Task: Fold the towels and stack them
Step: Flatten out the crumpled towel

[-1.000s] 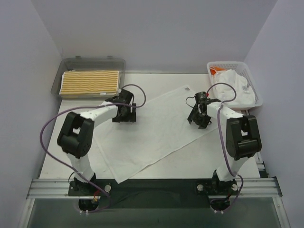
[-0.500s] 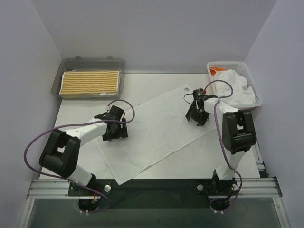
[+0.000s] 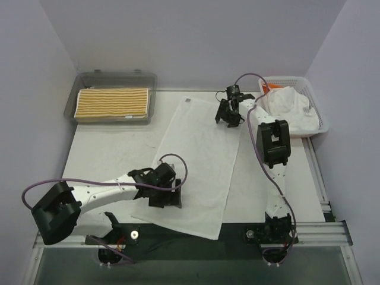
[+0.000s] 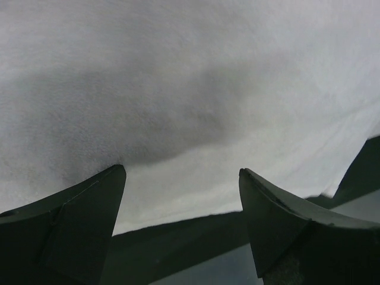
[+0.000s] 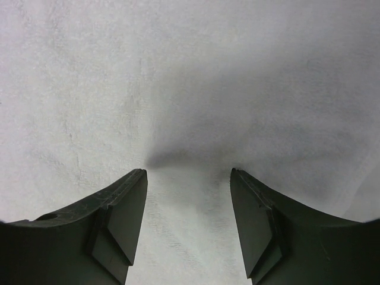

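A plain white towel lies spread flat on the table, its long side running from far to near. My left gripper is open low over its near left part. The left wrist view shows the open left gripper above the towel's edge, holding nothing. My right gripper is open at the towel's far right corner. The right wrist view shows the open right gripper over white cloth. A folded yellow-and-white striped towel lies in the clear grey tray. The green striped towel is out of view.
A white mesh basket at the far right holds crumpled white towels and something orange. The grey tray stands at the far left. The dark front rail runs along the near edge under the towel's near corner.
The white towel has swung from lying diagonally to running far to near. My left gripper moved toward the near edge. My right gripper moved to the far edge.
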